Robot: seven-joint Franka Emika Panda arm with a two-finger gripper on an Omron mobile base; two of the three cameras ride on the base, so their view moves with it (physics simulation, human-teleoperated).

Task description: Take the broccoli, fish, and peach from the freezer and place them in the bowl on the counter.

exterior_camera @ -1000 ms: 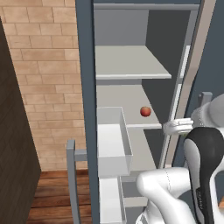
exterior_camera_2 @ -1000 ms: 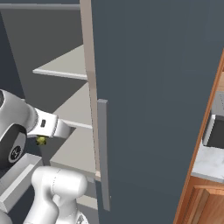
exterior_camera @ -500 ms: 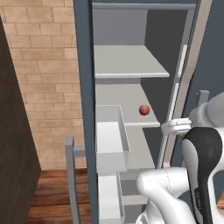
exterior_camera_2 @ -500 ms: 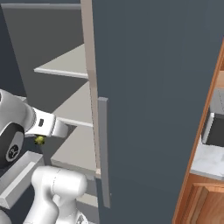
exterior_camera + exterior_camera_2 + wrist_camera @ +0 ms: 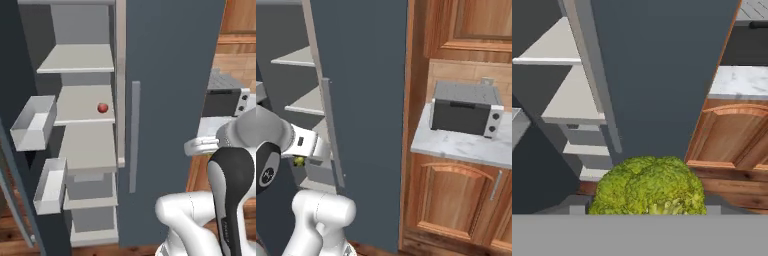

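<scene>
The broccoli (image 5: pixel 648 186) sits right in front of the hand camera, carried clear of the freezer (image 5: pixel 170 100) because it is bound for the bowl on the counter (image 5: pixel 466 145). The gripper (image 5: pixel 300 161) is part-way open and clamped on it. The peach (image 5: pixel 102 108) waits on a middle freezer shelf.
</scene>
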